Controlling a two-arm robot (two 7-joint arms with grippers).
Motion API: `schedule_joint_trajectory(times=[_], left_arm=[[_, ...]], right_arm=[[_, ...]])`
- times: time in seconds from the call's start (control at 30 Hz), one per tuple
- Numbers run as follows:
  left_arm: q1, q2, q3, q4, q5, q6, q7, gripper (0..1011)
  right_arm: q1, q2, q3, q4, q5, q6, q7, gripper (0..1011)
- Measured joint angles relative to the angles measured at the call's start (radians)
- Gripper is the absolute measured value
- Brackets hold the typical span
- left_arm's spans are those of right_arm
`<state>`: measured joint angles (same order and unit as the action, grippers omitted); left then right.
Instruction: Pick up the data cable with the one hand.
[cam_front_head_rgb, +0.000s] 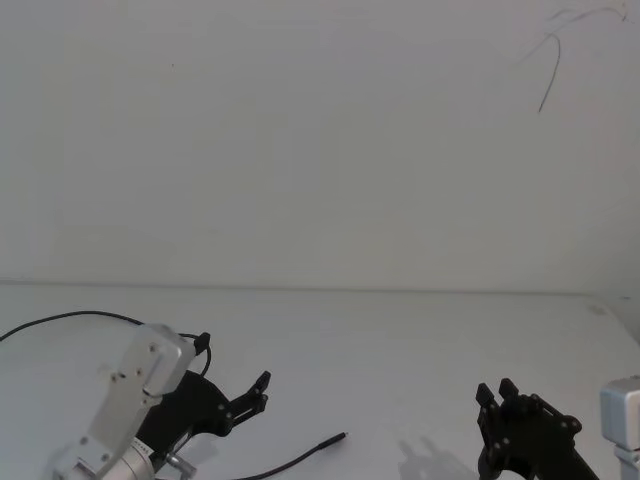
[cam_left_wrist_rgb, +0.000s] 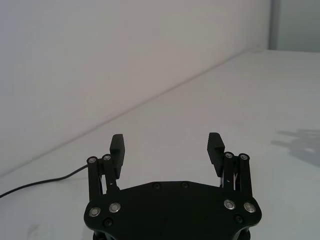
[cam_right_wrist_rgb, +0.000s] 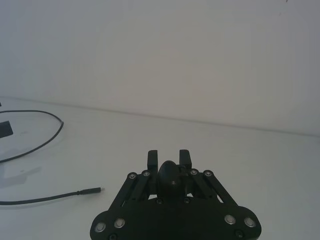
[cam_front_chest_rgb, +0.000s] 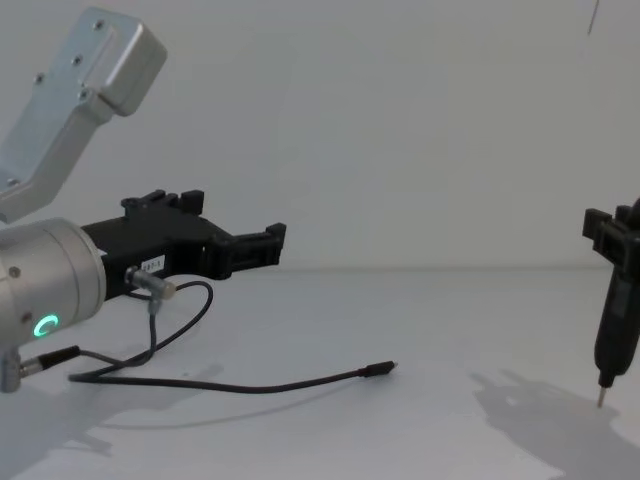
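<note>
Lying loose on the tabletop (cam_front_chest_rgb: 450, 325), the cable (cam_front_chest_rgb: 255, 387) has its plug end pointing to the robot's right, w/ nothing gripping it. Left hand (cam_left_wrist_rgb: 167, 145) hovers above the tabletop, left of the plug, fingers spread wide & empty, not touching the cable. Right hand (cam_right_wrist_rgb: 169, 156) is well apart on the right, fingers closed round a black pen tool (cam_front_chest_rgb: 612, 325), needle tip down, nr the tabletop.
</note>
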<state>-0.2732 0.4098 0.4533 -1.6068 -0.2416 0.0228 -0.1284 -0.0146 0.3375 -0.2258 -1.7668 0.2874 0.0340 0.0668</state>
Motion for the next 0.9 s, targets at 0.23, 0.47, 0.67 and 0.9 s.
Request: schedule_joint_trajectory(times=[0.23,0.47,0.67,0.9], left_arm=[[-0.034,0.035,0.004,0.02,-0.04,0.021,-0.119,1001],[-0.067,0.076,0.017,0.043,-0.072,0.054,-0.242,1001],[-0.098,0.117,0.043,0.072,-0.093,0.092,-0.357,1001],[-0.134,0.155,0.087,0.107,-0.093,0.13,-0.462,1001]], right_arm=[[0.0,0.0,0.0,0.0,0.0,0.0,0.0,251],[0.0,0.0,0.0,0.0,0.0,0.0,0.0,251],[0.0,0.0,0.0,0.0,0.0,0.0,0.0,251],[0.0,0.0,0.0,0.0,0.0,0.0,0.0,251]])
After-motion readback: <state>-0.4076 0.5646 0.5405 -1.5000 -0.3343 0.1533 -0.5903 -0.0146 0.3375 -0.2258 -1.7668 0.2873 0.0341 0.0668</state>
